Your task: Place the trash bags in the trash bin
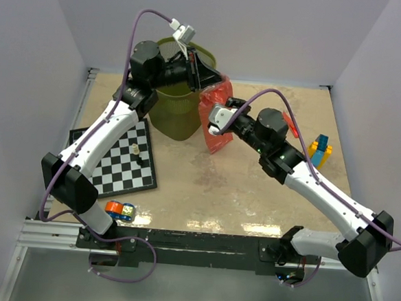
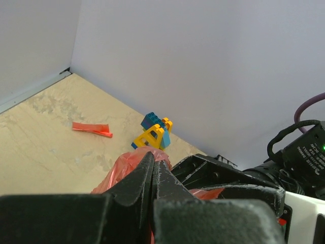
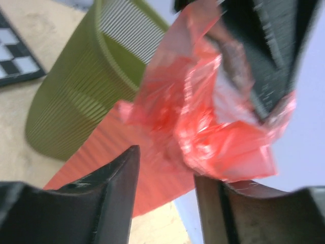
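A crinkly red trash bag (image 1: 215, 142) hangs beside the right wall of the olive-green mesh trash bin (image 1: 172, 114). My left gripper (image 1: 204, 73) is above the bin's rim, shut on the bag's top edge; in the left wrist view red film (image 2: 124, 165) bunches around the closed gripper (image 2: 154, 155). My right gripper (image 1: 209, 122) is against the hanging bag, open. In the right wrist view the bag (image 3: 213, 137) fills the space just beyond my right gripper (image 3: 167, 162), with the bin (image 3: 76, 101) to the left. A second trash bag, a small flat red strip (image 1: 293, 127), lies on the table behind my right arm.
Yellow and blue toy blocks (image 1: 319, 150) stand at the right, near the red strip (image 2: 91, 128). A chessboard (image 1: 120, 160) with a few pieces lies at the left. A small orange and blue toy (image 1: 119, 210) sits near the front edge. White walls enclose the table.
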